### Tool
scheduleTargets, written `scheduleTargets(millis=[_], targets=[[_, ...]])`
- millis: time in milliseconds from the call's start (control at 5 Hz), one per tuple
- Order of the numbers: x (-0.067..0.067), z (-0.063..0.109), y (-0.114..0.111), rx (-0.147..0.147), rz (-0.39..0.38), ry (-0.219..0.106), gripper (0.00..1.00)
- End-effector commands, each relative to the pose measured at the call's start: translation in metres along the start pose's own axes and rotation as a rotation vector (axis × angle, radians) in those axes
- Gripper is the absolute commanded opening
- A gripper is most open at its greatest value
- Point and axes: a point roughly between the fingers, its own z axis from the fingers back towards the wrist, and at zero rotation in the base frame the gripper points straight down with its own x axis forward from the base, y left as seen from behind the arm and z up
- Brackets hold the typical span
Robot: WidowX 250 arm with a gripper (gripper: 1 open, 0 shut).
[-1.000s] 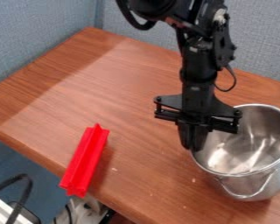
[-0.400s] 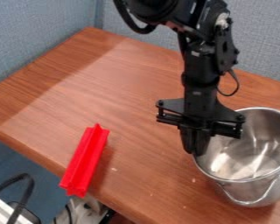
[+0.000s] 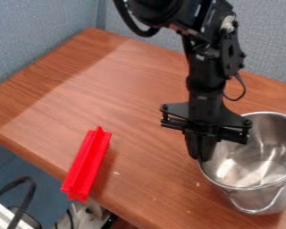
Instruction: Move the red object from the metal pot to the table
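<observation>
My gripper (image 3: 204, 150) pressed together on the metal pot (image 3: 256, 170) rim, red object (image 3: 86, 162) lying on the table (image 3: 97, 80) well to its left

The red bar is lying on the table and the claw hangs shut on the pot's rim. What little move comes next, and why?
Probably just a short move down. The red object already lies flat on the table, outside the metal pot, and the gripper is shut on the pot's rim, so only the pot seems left to set down.
</observation>
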Motion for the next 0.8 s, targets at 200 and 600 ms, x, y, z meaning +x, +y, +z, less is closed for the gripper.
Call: scheduleTargets(millis=[200, 600], targets=[[-0.0255, -0.0524, 0.0054, 0.091, -0.021, 0.197, 0.00], [-0.0288, -0.0506, 0.0057, 0.099, -0.033, 0.197, 0.00]])
